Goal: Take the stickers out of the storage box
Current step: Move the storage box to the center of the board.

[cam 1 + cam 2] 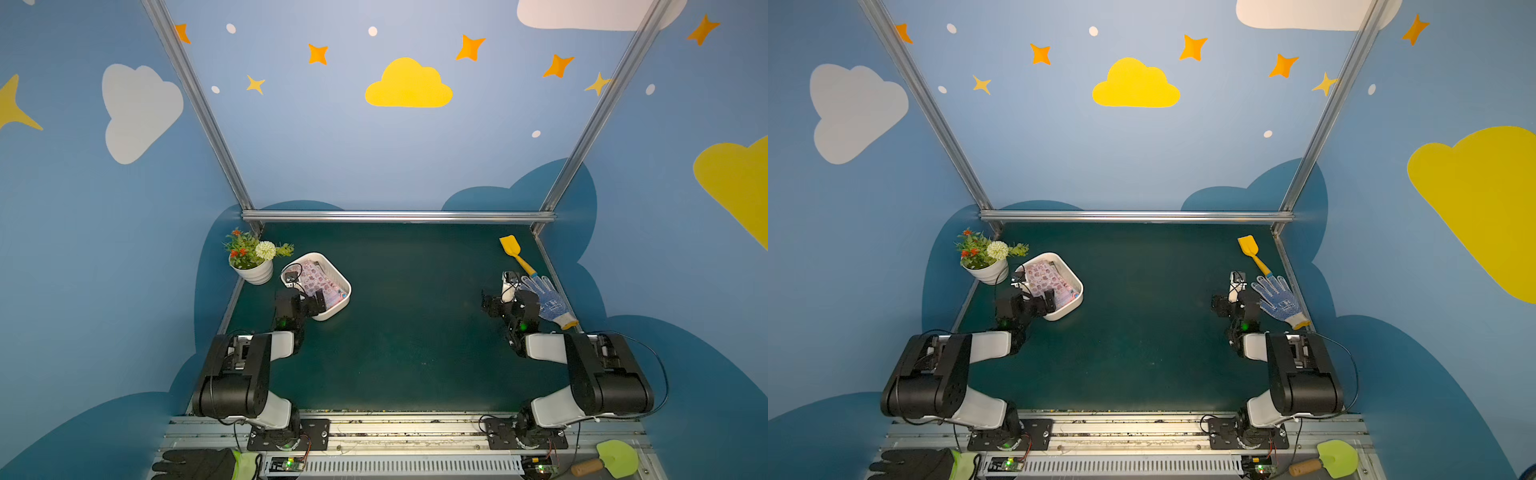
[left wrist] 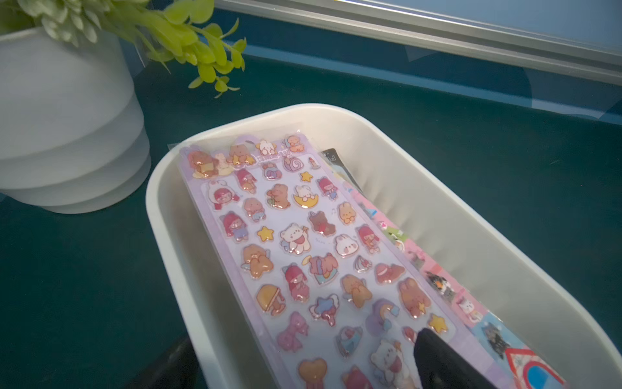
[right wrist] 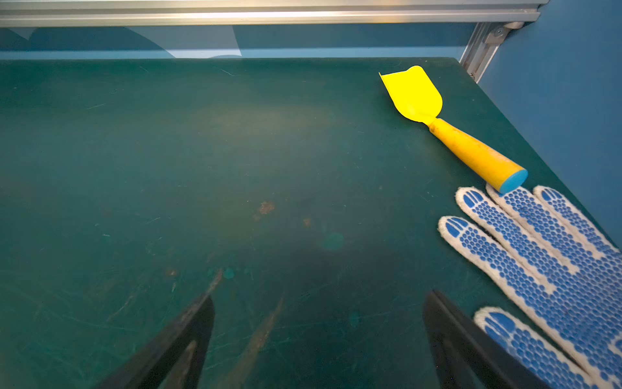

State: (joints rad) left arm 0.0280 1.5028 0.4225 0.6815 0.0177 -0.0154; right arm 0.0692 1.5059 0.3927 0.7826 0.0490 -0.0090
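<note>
The storage box (image 1: 338, 278) (image 1: 1074, 279) is a shallow white tray at the table's left rear. Inside lie the stickers (image 1: 318, 280) (image 1: 1046, 280), stacked glossy sheets. In the left wrist view a purple sheet of cartoon figures (image 2: 303, 235) lies on top, with pink and blue sheets showing beside it. My left gripper (image 1: 304, 297) (image 2: 303, 340) is open at the box's near end. One black finger (image 2: 437, 360) is over the top sheet and the other sits outside the box wall (image 2: 175, 235). My right gripper (image 1: 510, 296) (image 3: 319, 299) stands open over bare mat.
A white ribbed flower pot (image 1: 255, 270) (image 2: 67, 134) stands just left of the box. A yellow toy shovel (image 1: 515, 253) (image 3: 437, 114) and a blue-dotted glove (image 1: 548, 301) (image 3: 538, 252) lie by the right gripper. A black glove (image 1: 195, 463) and green trowel (image 1: 619, 457) lie in front.
</note>
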